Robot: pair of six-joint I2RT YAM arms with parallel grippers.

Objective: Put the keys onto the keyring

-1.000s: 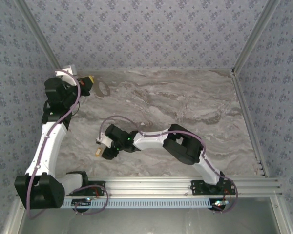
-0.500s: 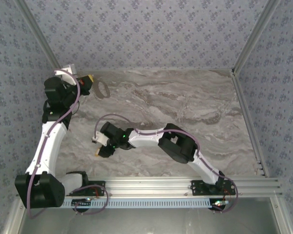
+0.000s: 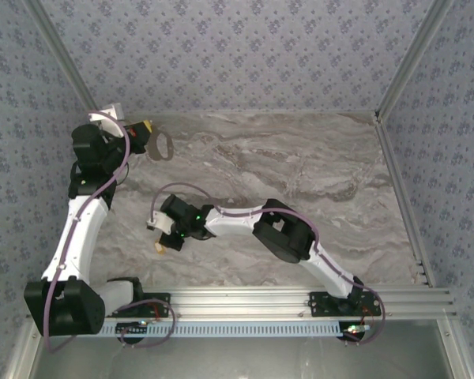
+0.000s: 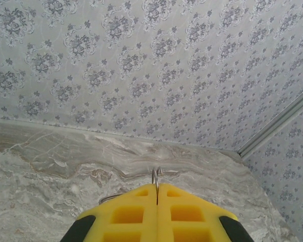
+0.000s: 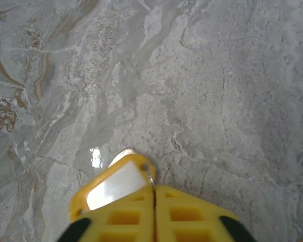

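Key at right fingertips: yellow plastic key (image 5: 116, 182) tag with a white label, a shiny metal key partly showing behind it, jutting leftward from the tips; on or just over the surface, cannot tell which.
Right gripper (image 5: 154, 190): yellow fingers pressed together, apparently clenched on the thin wire ring joining tag and key; fine wire at the pinch line too small to read.
Left gripper (image 4: 157, 189): yellow fingers clamped together on the thin dull-grey metal oval keyring (image 4: 155, 175), seen edge-on between the tips and raised off the surface.
Placement: key near the front-left of the grey marble-patterned table (image 3: 316, 181); keyring at the far-left corner, close to the floral grey wallpaper wall (image 4: 141, 60).
Separation: key and keyring well apart, with open tabletop between.
Step in hand: securing the key, judged done or nearly so; threading not yet begun.
Next move: lift the key clear, carry it back and left toward the keyring, then turn it so its hole meets the loop's opening.
Demands: fine aim and a steady left hold, given a tiny hole and a thin ring.
Risk: ring pinch looks slight, so a swivel or slip during the carry seems possible.
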